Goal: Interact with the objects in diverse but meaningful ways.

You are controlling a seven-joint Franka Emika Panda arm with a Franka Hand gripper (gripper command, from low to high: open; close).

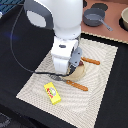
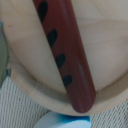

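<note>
Right now the dark red-brown sausage [image 2: 65, 55] fills my wrist view, lying slantwise across a pale wooden plate [image 2: 107, 30], its rounded end reaching over the rim. It carries a row of dark grill marks. Just past that rim I see a bit of something white and blue [image 2: 62, 121], too cropped to name.

From the exterior view the gripper [image 1: 71, 70] hangs low over that plate, hiding most of it. I cannot tell how wide the fingers stand, nor whether they have hold of anything; neither camera shows them.

Farther out on the woven placemat [image 1: 100, 85], the yellow packet [image 1: 52, 93] lies near the mat's front edge, apart from the arm. A grey pot [image 1: 95, 19] sits well off on the pinkish-brown surface.

My reading: the sausage rests on the plate, so one placement looks done. The packet looks untouched.
</note>
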